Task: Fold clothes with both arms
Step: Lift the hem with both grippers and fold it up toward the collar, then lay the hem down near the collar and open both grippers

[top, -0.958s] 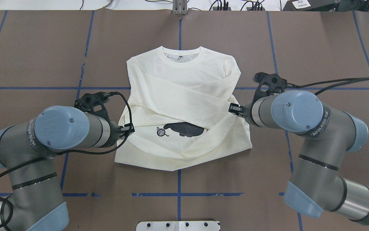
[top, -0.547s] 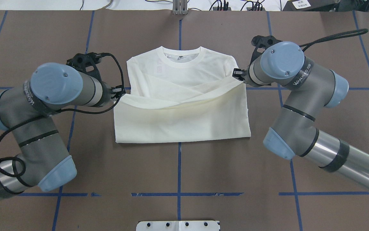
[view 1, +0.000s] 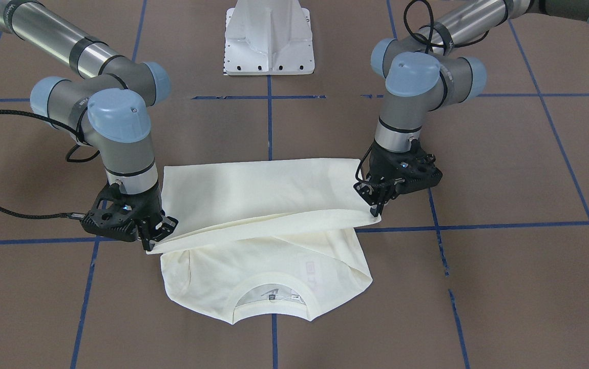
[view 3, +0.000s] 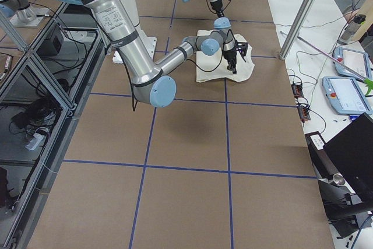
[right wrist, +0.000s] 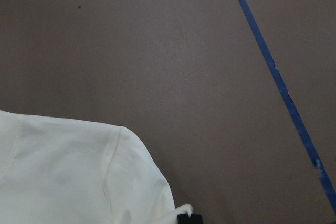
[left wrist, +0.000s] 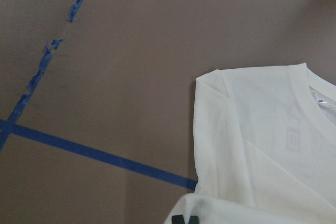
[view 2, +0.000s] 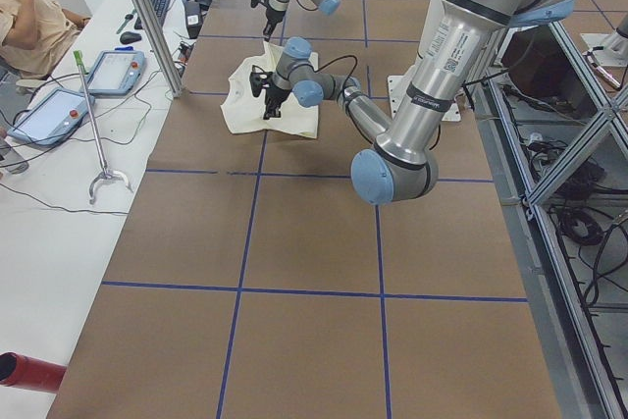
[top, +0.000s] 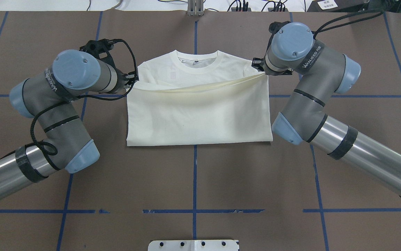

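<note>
My left gripper (top: 133, 79) and right gripper (top: 260, 67) each pinch a raised shirt (top: 197, 115) corner — collar showing.

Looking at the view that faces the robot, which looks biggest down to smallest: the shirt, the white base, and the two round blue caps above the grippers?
Largest: the shirt.
Next: the white base.
Smallest: the right cap and the left cap. They look about alike, so I won't rank one over the other.
</note>
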